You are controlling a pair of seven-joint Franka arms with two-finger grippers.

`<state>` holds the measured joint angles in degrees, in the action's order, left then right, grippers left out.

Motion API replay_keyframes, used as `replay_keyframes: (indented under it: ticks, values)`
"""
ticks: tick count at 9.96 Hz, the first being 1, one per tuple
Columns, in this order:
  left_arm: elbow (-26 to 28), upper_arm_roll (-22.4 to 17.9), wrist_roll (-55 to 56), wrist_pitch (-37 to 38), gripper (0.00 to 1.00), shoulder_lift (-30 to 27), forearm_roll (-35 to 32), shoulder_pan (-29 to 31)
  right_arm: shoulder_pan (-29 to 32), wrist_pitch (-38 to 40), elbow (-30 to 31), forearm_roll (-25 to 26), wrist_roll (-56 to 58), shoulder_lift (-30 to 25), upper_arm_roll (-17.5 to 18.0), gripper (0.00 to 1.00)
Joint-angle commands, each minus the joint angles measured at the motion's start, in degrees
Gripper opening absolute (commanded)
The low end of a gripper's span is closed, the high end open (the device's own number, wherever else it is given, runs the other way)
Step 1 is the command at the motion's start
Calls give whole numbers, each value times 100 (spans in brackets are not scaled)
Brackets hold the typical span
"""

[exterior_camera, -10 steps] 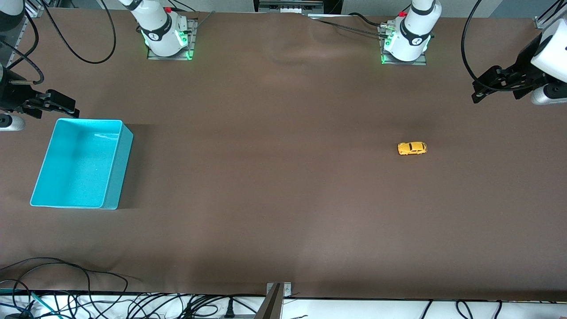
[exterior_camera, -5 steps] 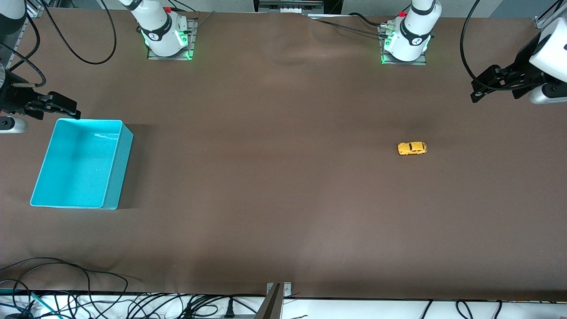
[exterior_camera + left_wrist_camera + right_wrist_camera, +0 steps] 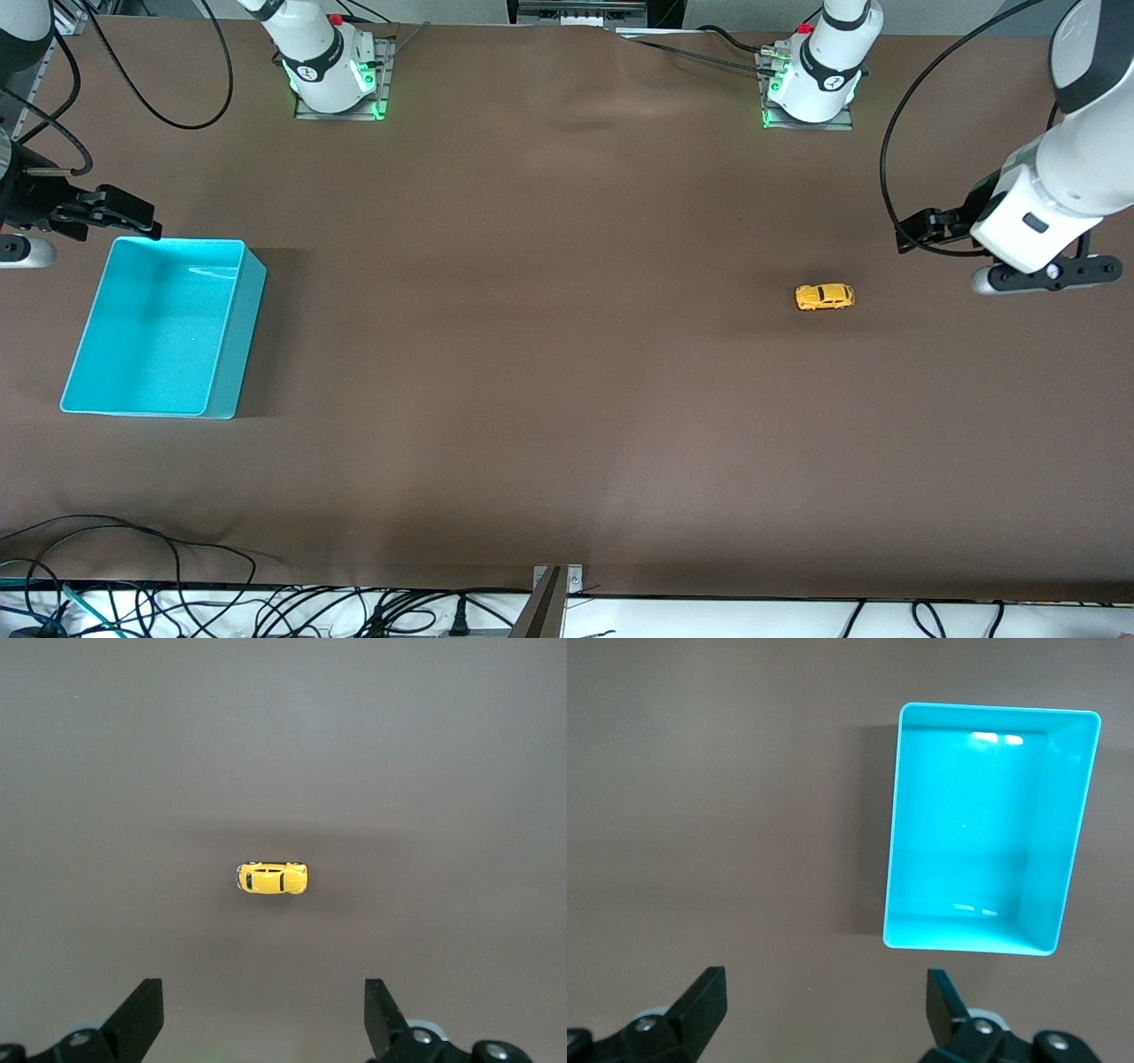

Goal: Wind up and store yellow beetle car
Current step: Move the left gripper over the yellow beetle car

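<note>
Starting point for you: nothing done yet. Yellow beetle car (image 3: 825, 297) sits untouched on the table (image 3: 567, 399) toward the left arm's end. Left gripper (image 3: 264, 1014) hovers above it, fingers apart, empty. Right gripper (image 3: 824, 1010) waits spread beside the empty turquoise bin (image 3: 232, 354). Winding and storing remain.

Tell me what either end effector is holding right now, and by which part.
Nothing is held. The left end effector is open above the small yellow toy beetle car; the right end effector is open near the empty turquoise plastic bin.

One yellow beetle car (image 3: 825, 297), one turquoise bin (image 3: 227, 354), one table (image 3: 567, 399).
</note>
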<state>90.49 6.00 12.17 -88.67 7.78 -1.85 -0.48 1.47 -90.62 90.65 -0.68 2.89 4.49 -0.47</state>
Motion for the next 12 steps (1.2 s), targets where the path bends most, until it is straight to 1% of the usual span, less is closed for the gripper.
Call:
replay_keyframes:
  ticks: [1,2,3,5,7,9,12]
  values:
    - [1080,15,-109,-946,100,-372,-131,91,29,44,-152,-29,1,78,12,100]
    - [1572,15,-109,-1429,100,-504,-122,179,29,44,-152,-29,1,113,12,100]
    - [1882,15,-109,-1739,100,-584,-122,188,29,44,-152,-29,1,148,12,100]
    - [2305,6,-118,-2083,100,-593,-122,206,20,44,-161,-20,1,157,20,100]
    - [2867,6,-127,-2557,100,-602,-131,285,11,53,-161,-20,1,148,12,100]
    - [3176,6,-127,-2830,100,-602,-131,277,20,71,-161,-3,27,148,12,100]
    - [3826,-3,-127,-3559,100,-593,-131,276,29,62,-170,24,45,148,3,100]
